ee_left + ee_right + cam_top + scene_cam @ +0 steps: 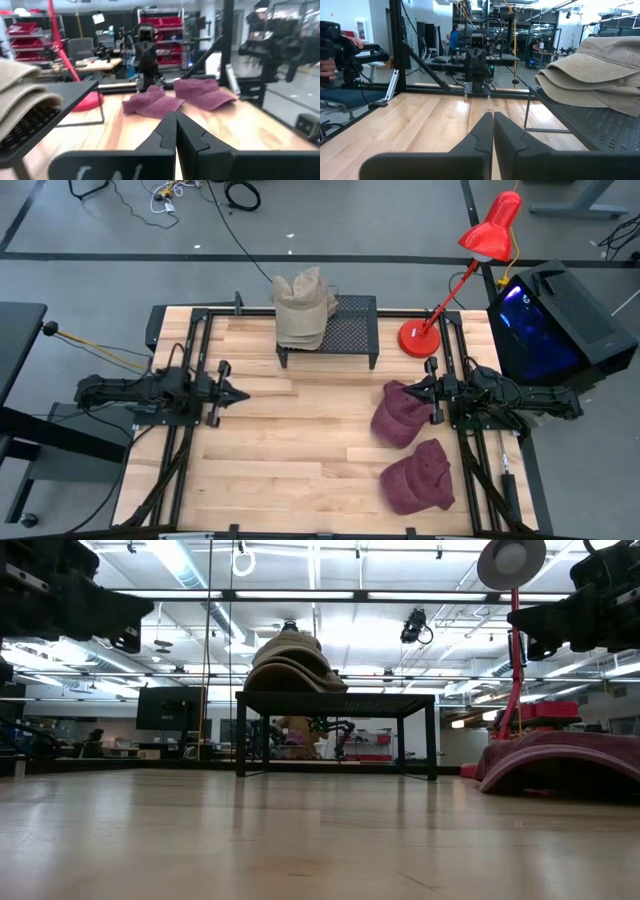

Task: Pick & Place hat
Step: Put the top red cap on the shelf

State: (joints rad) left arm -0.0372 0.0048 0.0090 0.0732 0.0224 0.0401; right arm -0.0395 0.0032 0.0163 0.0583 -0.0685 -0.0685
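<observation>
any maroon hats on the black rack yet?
No. The black rack holds only the tan hats; both maroon hats lie on the table.

You look out on grey floor point(330, 220) with loose cables point(240, 194) behind wooden worktop point(300, 450). Ceiling strip lights point(185, 560) glow overhead. Red parts bins point(167, 22) fill shelving. Person point(454, 35) stands far back among workbenches.

We count two maroon caps point(402, 416) point(418, 477) on the table, one stack of tan hats point(304, 309) whose number we cannot tell, one black rack point(350, 330), one red lamp point(470, 270), and two arms.
</observation>
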